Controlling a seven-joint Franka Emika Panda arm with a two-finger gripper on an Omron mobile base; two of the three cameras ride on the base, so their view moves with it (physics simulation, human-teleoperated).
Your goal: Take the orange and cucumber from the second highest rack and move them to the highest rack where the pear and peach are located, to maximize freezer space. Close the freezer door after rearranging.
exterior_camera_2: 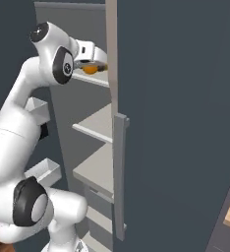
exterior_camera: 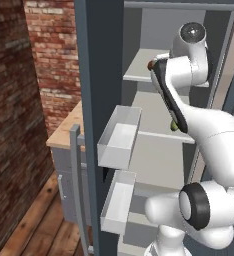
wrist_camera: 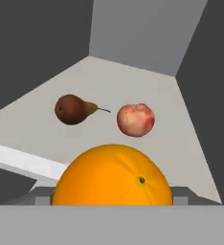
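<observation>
Carrying the orange (wrist_camera: 113,175) in over the highest rack (wrist_camera: 147,91), I have the gripper (exterior_camera_2: 93,65) pinching it at the front edge of that shelf; in the hand view the fruit sits right up against the camera, between the finger tips. In the right base view the orange shows as a bright patch under the hand, level with the top shelf.

Ahead on the same rack lie the pear (wrist_camera: 74,109), to the far left, and the peach (wrist_camera: 135,119), near the middle and closer to the orange. They are apart from each other, and the peach is the one I worry about: a straight push forward looks likely to knock it.

My judgement is that this is the placing step for the orange. To do it well I would ease the hand a little deeper so the orange is fully over the shelf surface, not its lip, keep it on the near side of the peach or shift toward the bare right part of the rack, lower until it rests, and only then spread the jaws. An orange rolls, so I would let go low and gently, then draw straight back.

The cucumber I cannot pick out with confidence; a small green bit (exterior_camera: 173,126) shows beside the arm at the second rack (exterior_camera: 159,134).
</observation>
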